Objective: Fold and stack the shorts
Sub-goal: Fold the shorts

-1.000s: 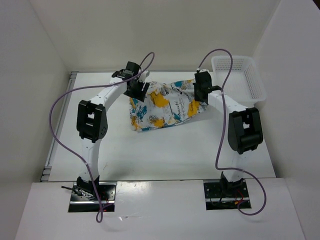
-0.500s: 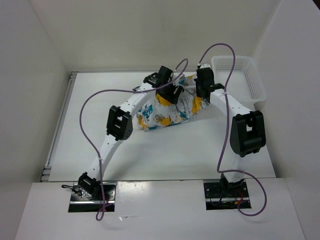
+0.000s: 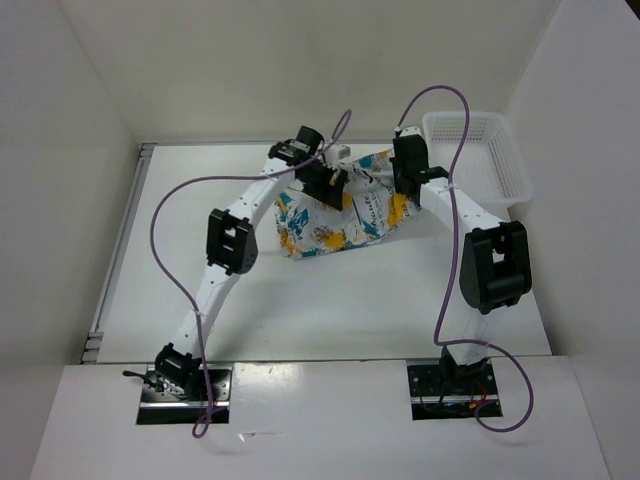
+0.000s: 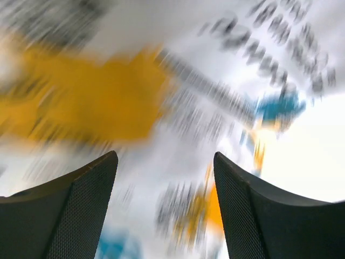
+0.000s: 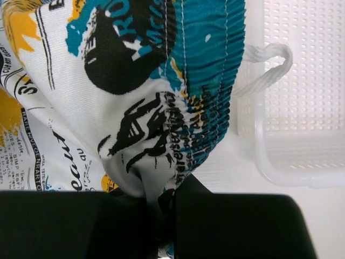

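The shorts (image 3: 345, 215), white with a teal, yellow and black print, lie bunched on the table between my two arms. My left gripper (image 3: 325, 180) hovers over their left part. In the left wrist view its jaws (image 4: 164, 157) stand wide apart with nothing between them, and the blurred print (image 4: 108, 102) fills the background. My right gripper (image 3: 405, 172) is shut on the shorts at the teal waistband (image 5: 210, 65), lifting that right edge. In the right wrist view the fabric is pinched between the black fingers (image 5: 167, 202), and a white drawstring (image 5: 264, 70) hangs beside them.
A white perforated basket (image 3: 480, 160) stands at the back right, close to my right gripper; its rim also shows in the right wrist view (image 5: 302, 172). White walls enclose the table on three sides. Purple cables arc above both arms.
My left gripper swung right from the shorts' left edge to over their middle, then back a little. The shorts' left part has drawn in toward the right. The right gripper barely moved.
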`<state>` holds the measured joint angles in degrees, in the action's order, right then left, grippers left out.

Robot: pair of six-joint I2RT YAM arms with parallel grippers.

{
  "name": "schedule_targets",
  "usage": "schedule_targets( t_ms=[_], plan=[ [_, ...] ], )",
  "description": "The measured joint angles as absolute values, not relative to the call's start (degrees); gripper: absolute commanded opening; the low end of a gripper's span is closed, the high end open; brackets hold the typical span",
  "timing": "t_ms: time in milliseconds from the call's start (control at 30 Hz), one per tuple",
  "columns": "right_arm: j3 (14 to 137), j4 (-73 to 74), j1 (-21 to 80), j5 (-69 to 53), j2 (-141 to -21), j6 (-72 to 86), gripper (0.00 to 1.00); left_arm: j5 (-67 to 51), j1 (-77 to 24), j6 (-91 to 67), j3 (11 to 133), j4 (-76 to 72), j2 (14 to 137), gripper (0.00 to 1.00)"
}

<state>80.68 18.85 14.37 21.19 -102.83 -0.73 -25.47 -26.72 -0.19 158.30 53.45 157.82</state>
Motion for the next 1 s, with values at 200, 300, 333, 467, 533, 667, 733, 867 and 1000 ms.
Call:
schedule_targets(
  t_ms=[200,300,333,467,533,667,733,867,1000],
  plan=[
    [81.2,18.3,14.4,24.9,-102.8,-2.2,0.00,-26.3,-16.5,-0.1,136.3,51.3,138.4,0.83],
    [81.4,17.4,14.7,27.4,-102.8,-3.5,0.00,-25.0,-11.5,-0.3,124.3,47.6,129.8,0.84],
    [81.4,17.0,14.9,28.3,-102.8,-4.1,0.00,-24.6,-10.8,-0.3,121.5,46.2,128.5,0.84],
    [81.4,15.0,17.1,31.2,-102.8,-7.2,0.00,-24.7,-11.7,-0.3,117.0,43.6,130.7,0.89],
    [81.4,14.1,19.2,32.0,-102.8,-8.6,0.00,-25.7,-13.0,-0.3,117.1,42.6,133.9,0.89],
    [81.4,12.9,23.7,32.6,-103.0,-10.0,0.00,-27.0,-14.8,-0.4,119.3,41.6,138.0,0.82],
    [81.4,12.7,25.6,32.7,-103.2,-10.2,0.00,-27.2,-15.3,-0.3,120.7,40.9,138.4,0.71],
    [81.4,12.7,29.6,32.9,-104.6,-9.9,0.00,-26.9,-15.4,-0.4,121.9,40.2,141.0,0.37],
    [82.2,13.5,34.8,32.3,-106.9,-7.6,0.00,-27.4,-15.0,-0.5,123.5,40.7,142.6,0.21]
  ],
)
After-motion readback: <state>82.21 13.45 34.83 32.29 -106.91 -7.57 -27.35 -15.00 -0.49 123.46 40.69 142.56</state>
